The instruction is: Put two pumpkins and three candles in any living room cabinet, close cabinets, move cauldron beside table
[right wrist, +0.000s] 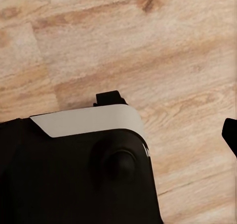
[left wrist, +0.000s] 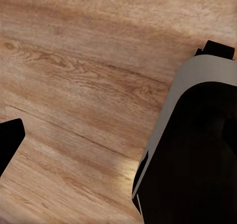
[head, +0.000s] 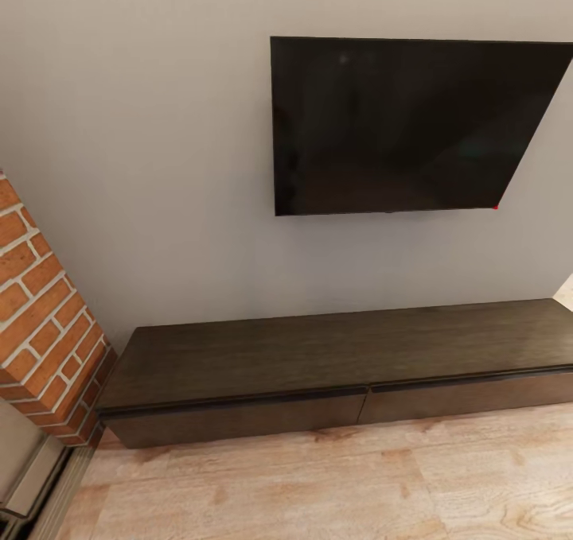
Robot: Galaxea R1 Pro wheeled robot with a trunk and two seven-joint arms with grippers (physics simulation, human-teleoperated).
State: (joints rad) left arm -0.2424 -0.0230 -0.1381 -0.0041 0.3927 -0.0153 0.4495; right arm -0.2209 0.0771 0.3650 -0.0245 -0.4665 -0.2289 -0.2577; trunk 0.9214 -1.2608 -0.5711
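The cabinet (head: 318, 381) is seen in the lower half of the head view, a long low dark unit set against the grey wall (head: 143, 166), with two wide drawer fronts (head: 239, 421) side by side, both shut. No handles are shown; only a dark recessed strip under the top edge is offered, so a drawer is best taken there, with a fingertip hooked beneath the lip and drawn straight outward. The fronts are judged stiff, smooth and fairly heavy, so slipping is likely if the hold is shallow.

A TV (head: 406, 126) is mounted on the wall above, well apart from the cabinet top, which is bare. A brick column (head: 44, 317) stands at lower left, just beside the cabinet's left end, and may crowd an arm working the left drawer. Bare wood floor (head: 358, 484) lies in front.

In the wrist views the floor and the robot's dark base (left wrist: 197, 155) are seen. Whether either pincer is wide or narrow cannot be told.
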